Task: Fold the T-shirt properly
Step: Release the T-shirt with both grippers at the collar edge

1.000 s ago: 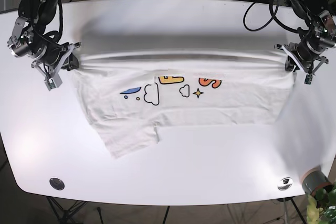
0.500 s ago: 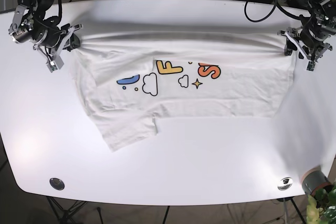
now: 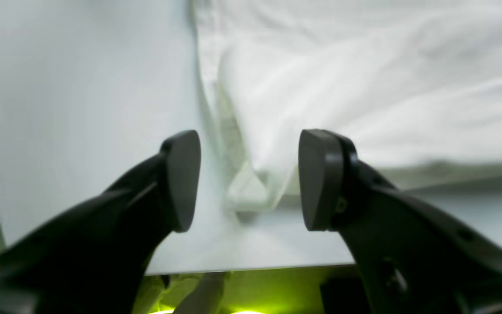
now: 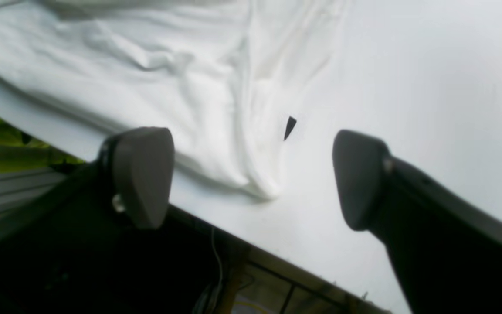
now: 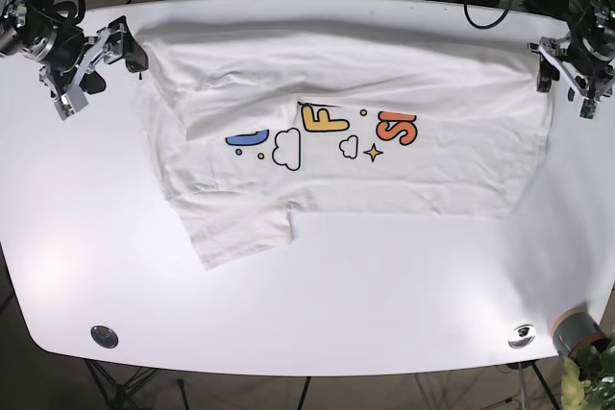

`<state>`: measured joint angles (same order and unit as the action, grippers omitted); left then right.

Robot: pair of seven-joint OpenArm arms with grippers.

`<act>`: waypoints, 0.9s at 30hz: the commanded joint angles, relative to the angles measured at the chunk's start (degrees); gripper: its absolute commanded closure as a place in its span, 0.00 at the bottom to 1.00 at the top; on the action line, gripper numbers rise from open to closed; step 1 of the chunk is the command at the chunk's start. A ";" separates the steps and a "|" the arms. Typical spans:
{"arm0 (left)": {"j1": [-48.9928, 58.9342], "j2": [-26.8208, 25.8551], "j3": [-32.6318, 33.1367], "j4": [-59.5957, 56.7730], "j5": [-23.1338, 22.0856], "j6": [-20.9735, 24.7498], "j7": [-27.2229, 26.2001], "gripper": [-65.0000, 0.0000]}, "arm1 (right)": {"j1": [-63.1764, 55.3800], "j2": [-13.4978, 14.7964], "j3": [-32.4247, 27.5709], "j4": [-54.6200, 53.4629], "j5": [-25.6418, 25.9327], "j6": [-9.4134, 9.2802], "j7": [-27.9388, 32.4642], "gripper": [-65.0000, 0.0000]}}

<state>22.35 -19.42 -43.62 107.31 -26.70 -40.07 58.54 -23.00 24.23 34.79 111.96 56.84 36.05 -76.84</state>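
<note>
Both pincers spread wide, empty: left pincer and right pincer each straddle a shirt corner. One shirt, one table.

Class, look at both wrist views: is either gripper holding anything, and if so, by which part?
Nothing is held. The left gripper and right gripper both stand open, each with a corner of the T-shirt lying loose on the table between its fingers.

- White T-shirt lies partly folded over itself on the table — wide across, rumpled along its far edge.
- Printed front faces up: blue shape, cloud outlines, yellow F, orange S.
- One sleeve juts toward the near-left.
</note>
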 commanded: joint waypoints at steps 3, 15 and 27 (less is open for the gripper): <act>-0.15 -1.72 -0.38 2.19 -2.18 0.07 -0.39 0.49 | 0.89 -0.71 -1.33 0.87 0.96 -0.23 0.84 0.21; -2.79 1.97 2.34 2.54 5.38 0.07 -0.83 0.49 | 3.18 -7.83 -10.74 0.87 -12.93 -0.23 1.19 0.49; -2.70 4.34 5.77 -3.26 21.91 0.07 -13.66 0.49 | 4.59 -10.82 -15.49 0.79 -29.10 -0.23 3.91 0.45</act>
<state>19.40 -14.20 -36.62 105.58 -6.68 -40.40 46.15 -18.57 12.99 19.05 111.85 28.42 35.86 -73.69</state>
